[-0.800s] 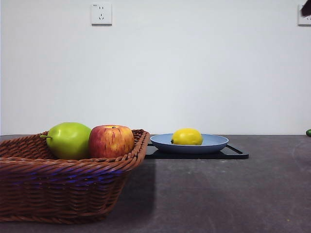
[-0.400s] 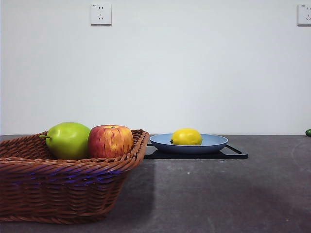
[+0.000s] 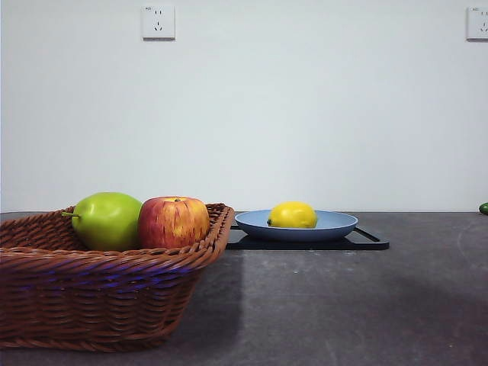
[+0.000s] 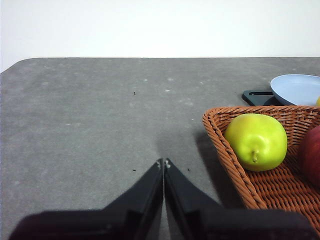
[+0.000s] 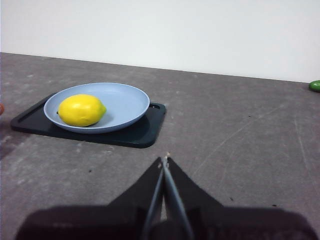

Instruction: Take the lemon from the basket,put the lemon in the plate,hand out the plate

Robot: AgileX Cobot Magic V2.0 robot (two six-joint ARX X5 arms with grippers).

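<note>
The yellow lemon point(image 3: 293, 215) point(image 5: 81, 110) lies in the blue plate point(image 3: 335, 224) point(image 5: 127, 102), toward one side of it. The plate rests on a black tray point(image 3: 366, 242) point(image 5: 142, 135). The brown wicker basket point(image 3: 99, 293) point(image 4: 235, 165) stands at the front left. My right gripper point(image 5: 164, 161) is shut with nothing in it, low over the table, well short of the tray. My left gripper point(image 4: 163, 162) is shut and empty too, over bare table beside the basket's corner. Neither arm shows in the front view.
A green pear-like fruit point(image 3: 108, 219) point(image 4: 256, 141) and a red-yellow apple point(image 3: 174, 221) sit in the basket. A small green thing point(image 3: 483, 208) point(image 5: 315, 85) lies at the far right of the table. A white wall runs behind.
A dark arm tip at the top right corner of the front view one second ago has left the picture. The lemon, plate and basket have not moved.
</note>
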